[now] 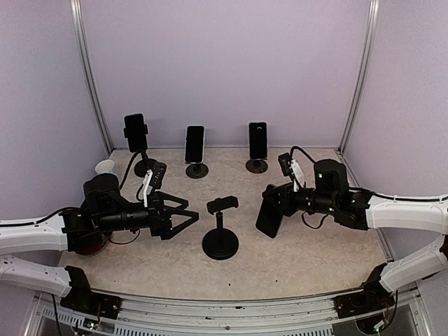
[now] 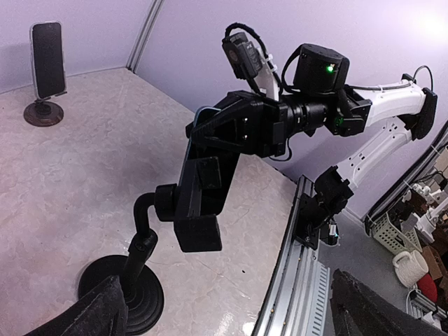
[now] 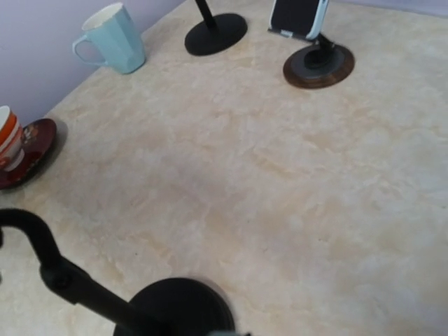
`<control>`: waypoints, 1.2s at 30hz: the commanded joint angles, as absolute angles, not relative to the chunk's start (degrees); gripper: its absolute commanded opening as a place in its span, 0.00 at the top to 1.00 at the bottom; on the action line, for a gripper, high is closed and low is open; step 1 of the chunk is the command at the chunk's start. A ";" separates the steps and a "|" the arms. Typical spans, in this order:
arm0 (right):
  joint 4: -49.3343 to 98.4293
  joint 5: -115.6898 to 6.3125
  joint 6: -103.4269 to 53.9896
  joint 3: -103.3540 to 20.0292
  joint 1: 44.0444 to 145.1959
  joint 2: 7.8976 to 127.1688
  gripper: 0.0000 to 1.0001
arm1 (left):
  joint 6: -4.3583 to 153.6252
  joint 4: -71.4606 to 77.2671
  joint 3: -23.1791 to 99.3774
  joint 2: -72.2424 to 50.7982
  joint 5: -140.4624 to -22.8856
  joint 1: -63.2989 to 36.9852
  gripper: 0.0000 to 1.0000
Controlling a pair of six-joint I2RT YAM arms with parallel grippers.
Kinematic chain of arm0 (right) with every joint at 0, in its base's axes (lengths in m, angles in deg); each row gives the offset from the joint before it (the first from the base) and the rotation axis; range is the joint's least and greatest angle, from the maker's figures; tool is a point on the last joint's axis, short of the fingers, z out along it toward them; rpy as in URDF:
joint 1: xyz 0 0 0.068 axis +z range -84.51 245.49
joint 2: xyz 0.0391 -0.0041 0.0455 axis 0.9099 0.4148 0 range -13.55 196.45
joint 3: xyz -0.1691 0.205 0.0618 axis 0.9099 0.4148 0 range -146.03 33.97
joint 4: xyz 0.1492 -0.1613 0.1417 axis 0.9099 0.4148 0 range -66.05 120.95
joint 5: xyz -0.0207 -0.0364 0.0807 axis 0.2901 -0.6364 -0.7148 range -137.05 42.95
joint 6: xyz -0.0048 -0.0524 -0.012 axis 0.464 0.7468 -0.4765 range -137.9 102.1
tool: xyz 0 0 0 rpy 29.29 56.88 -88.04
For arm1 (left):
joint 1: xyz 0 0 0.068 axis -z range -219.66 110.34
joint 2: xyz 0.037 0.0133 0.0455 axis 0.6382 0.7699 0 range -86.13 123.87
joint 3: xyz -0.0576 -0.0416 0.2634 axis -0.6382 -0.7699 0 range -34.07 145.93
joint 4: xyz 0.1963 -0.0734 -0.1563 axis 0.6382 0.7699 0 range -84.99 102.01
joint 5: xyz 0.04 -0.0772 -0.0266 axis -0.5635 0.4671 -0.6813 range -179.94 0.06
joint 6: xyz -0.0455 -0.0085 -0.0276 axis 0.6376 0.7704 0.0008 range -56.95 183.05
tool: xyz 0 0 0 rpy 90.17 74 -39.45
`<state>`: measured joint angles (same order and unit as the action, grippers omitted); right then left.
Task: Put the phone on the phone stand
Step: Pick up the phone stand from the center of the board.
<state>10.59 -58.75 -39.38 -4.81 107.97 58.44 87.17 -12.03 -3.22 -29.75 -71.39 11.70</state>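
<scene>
The empty black phone stand (image 1: 220, 234) stands mid-table, its round base on the marble top and its clamp (image 1: 222, 204) up on a bent stem. My right gripper (image 1: 274, 201) is just right of the clamp, shut on a dark phone (image 1: 269, 217) that hangs tilted below it, apart from the clamp. My left gripper (image 1: 190, 213) is open, level with the stand's left side and holding nothing. In the left wrist view the stand (image 2: 140, 280) is close, the clamp (image 2: 198, 234) in front of the right arm. The right wrist view shows only the stand's base (image 3: 175, 308) and bent stem, not its clamp; its own fingers are hidden.
Along the back wall, three other stands hold phones (image 1: 136, 133) (image 1: 194, 143) (image 1: 257, 140). A light blue mug (image 1: 105, 166) sits at the back left, and an orange-striped cup on a red saucer (image 3: 28, 150) lies near my left arm. The table's metal front rail (image 2: 294, 280) is close.
</scene>
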 commanded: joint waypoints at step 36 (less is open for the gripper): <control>20.94 -54.25 -34.99 -11.58 104.43 47.08 1.00 | 92.17 -2.83 8.16 -18.39 -73.79 7.54 0.01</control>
